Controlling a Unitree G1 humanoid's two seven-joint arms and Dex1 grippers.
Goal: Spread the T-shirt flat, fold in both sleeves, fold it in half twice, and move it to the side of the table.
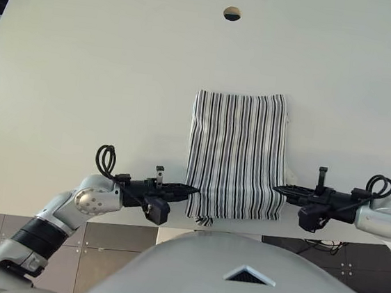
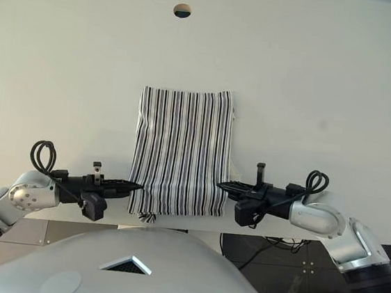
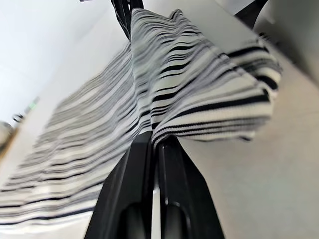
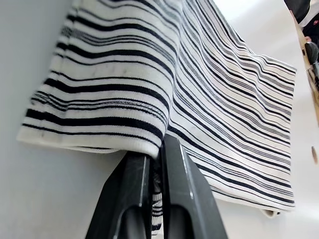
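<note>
Striped knit T-shirt [image 1: 236,154], folded rectangle; left tool [image 1: 191,189], right tool [image 1: 278,189] pinching near corners.

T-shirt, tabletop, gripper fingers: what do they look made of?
T-shirt: soft knit fabric, likely cotton jersey; the ribbed hem and limp folds show in the wrist views.
Table: smooth matte white top, probably laminate; the core can't be told.
Left gripper and right gripper: fingers are glossy black, likely hard plastic, though painted metal is possible.
</note>
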